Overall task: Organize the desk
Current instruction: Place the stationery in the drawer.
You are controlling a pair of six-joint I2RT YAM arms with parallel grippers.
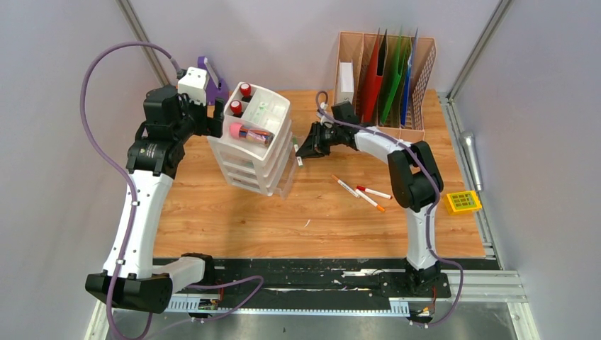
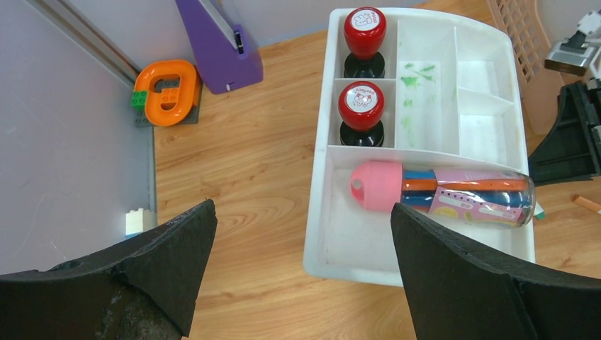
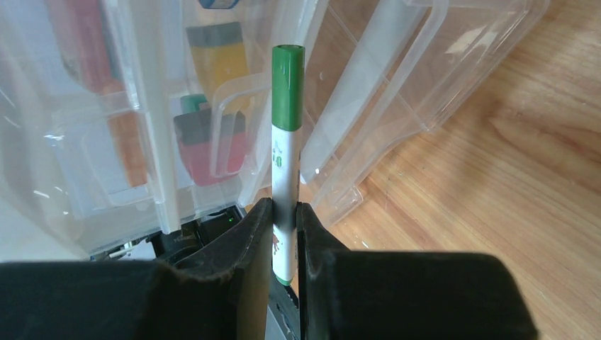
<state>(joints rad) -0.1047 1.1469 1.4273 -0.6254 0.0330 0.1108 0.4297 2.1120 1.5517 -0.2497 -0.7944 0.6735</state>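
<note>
Top external view: the desk [image 1: 234, 219], a wood-grain tabletop between grey walls, fills the middle of the scene in front of both arm bases. On its far left stands a clear drawer unit [image 1: 259, 152], tilted to the desk's edges, with a white divided tray [image 2: 489, 127] on top. A file rack [image 1: 386, 71] stands at the back right.

The left gripper [image 2: 301, 212] hangs above the tray's near-left corner with its fingers spread wide and nothing between them. The right gripper [image 3: 285, 219] is just beside the front of the drawer unit, its fingers pressed tight on the lower barrel of a green-capped marker [image 3: 287, 142], cap pointing away from the wrist.

The step in hand looks like stowing this marker in the unit. The right wrist view shows clear drawers pulled out close ahead of the cap, so the marker should probably be raised clear of the drawer lip, turned to lie along the drawer's length, and let go only once it is low inside. A firm grip matters, since the hold is near one end. The free left gripper could steady the unit if it shifts.

Three more loose markers [image 1: 361, 193] lie on the bare wood near the right arm, not yet put away.
</note>
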